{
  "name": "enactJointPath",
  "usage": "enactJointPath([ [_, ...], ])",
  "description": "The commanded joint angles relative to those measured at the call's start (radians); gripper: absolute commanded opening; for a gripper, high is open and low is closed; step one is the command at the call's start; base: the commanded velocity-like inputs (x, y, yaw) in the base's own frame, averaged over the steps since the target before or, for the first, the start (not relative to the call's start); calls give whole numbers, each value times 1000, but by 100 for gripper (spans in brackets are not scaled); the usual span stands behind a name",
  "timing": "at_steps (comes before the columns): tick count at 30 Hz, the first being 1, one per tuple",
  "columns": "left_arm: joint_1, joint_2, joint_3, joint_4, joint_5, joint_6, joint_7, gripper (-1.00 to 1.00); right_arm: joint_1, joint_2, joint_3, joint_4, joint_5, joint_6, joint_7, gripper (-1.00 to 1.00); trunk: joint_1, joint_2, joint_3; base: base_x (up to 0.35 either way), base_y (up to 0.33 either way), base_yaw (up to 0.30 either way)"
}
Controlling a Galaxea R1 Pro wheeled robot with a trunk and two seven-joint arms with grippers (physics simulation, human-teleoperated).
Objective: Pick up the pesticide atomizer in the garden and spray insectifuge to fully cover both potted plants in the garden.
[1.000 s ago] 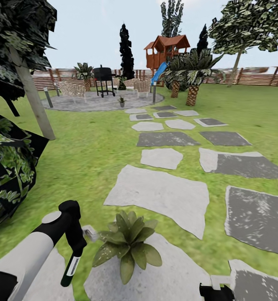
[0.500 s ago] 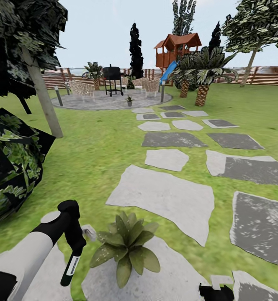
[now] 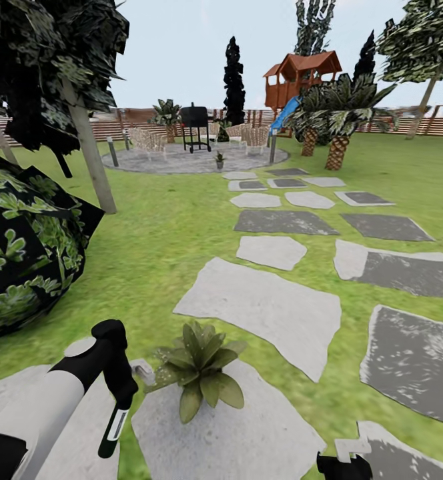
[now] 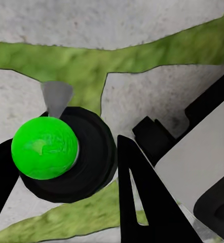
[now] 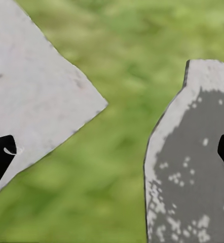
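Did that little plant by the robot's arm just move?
No. The potted plant still sits at the same edge of its stepping stone; the camera turned.

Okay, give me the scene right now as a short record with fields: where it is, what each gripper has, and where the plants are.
setting: garden lawn with grey stepping stones and a round patio
left gripper: shut on the pesticide atomizer, bottle hanging down
atomizer from left wrist: seen end-on, green disc facing the camera
near potted plant: on the stepping stone beside the atomizer
far potted plant: on the patio
right gripper: open, over grass and stones
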Motion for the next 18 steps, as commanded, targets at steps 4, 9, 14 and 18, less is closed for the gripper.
enactJointPath([
  [4, 1, 1, -5, -1, -2, 10, -10, -100, -1, -1, -8, 1, 10, -4, -2, 100, 0, 0, -1, -7, -267, 278],
  [9, 3, 2, 6, 2, 1, 11, -10, -100, -1, -3, -8, 1, 10, -4, -2, 100, 0, 0, -1, -2, -272, 87],
  [14, 4, 2, 75, 12, 1, 10, 68, -100, -1, -4, -8, 1, 12, -4, -2, 100, 0, 0, -1, -155, -228, 6],
  [18, 7, 6, 84, 14, 1, 10, 104, -100, -1, -4, -8, 1, 12, -4, -2, 100, 0, 0, -1, -261, -173, 0],
])
